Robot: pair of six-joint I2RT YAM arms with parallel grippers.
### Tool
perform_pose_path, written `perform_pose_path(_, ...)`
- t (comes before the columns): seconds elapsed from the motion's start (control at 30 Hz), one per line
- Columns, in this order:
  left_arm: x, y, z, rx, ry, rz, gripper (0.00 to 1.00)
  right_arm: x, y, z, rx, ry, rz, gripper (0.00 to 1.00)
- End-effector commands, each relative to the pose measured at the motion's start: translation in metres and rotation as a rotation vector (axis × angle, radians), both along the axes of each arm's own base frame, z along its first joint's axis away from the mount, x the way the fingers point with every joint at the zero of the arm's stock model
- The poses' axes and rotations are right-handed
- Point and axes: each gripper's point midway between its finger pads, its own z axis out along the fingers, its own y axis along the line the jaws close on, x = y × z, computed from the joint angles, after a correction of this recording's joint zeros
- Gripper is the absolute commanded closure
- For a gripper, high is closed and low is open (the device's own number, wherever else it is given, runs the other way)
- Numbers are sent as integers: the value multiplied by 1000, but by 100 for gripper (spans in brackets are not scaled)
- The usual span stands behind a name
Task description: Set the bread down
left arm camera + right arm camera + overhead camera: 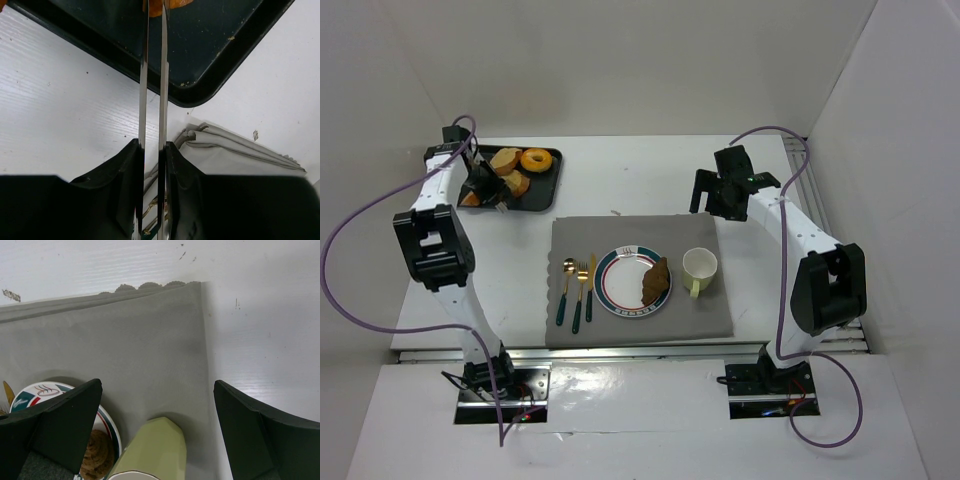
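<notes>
Black tray (546, 190) sits in the upper left of the top view, holding a ring-shaped bread (535, 159) at its upper right and two pale buns (505, 160) (516, 183) just left of it. The left gripper (483, 188) reaches down over the tray's left half. In the left wrist view the two thin metal arms of the tongs held in its black fingers (143, 75) stand almost together, clenched on the orange bread (172, 4) at their tips, at the top edge of that frame over the tray floor. In the top view this orange bread is the lower of the two buns.

A grey mat (620, 235) fills the middle of the top view. On its left part lie a spoon (567, 268), a fork (580, 274) and a knife (591, 285), side by side. Just right of them is a round plate (610, 292) with a brown bread (657, 282) on its right side. A pale green cup (699, 266) stands on the mat just right of the plate.

The right gripper (157, 386) hangs over the mat's upper right corner, released, its black fingers (55, 425) spread wide with nothing between them. The cup and the plate's edge show at the bottom of the right wrist view.
</notes>
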Motion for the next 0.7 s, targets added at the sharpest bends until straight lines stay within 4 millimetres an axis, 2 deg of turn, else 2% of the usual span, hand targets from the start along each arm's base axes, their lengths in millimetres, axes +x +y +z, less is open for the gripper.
perform_pose_path(0.0, 9, 8, 47, 29, -137, 18, 91, 14, 3, 20, -3, -67, 6, 0)
perform_pose_path(0.03, 7, 8, 68, 45, -182, 10, 98, 14, 3, 20, -3, -67, 6, 0)
perform_pose_path(0.07, 0, 6, 75, 50, -182, 2, 99, 14, 3, 20, -3, -67, 6, 0)
perform_pose_path(0.13, -7, 5, 90, 62, -205, -7, 100, 14, 2, 24, -7, -77, 0, 0)
perform_pose_path(0.17, -14, 3, 105, 68, -226, -7, 100, 14, 2, 24, -7, -77, 0, 0)
perform_pose_path(0.27, -29, 3, 123, 82, -254, -5, 100, 11, 1, 23, -8, -76, 0, 0)
perform_pose_path(0.37, -45, 2, 126, 77, -250, -8, 100, 10, 2, 29, 5, -93, 6, 0)
perform_pose_path(0.4, -50, 5, 133, 84, -267, 3, 100, 8, 1, 25, 2, -84, 6, 0)
perform_pose_path(0.57, -71, -7, 131, 56, -262, -12, 100, 3, 0, 30, 7, -101, 6, 0)
perform_pose_path(0.67, -82, -10, 139, 63, -285, -12, 100, 1, 0, 29, 7, -101, 6, 0)
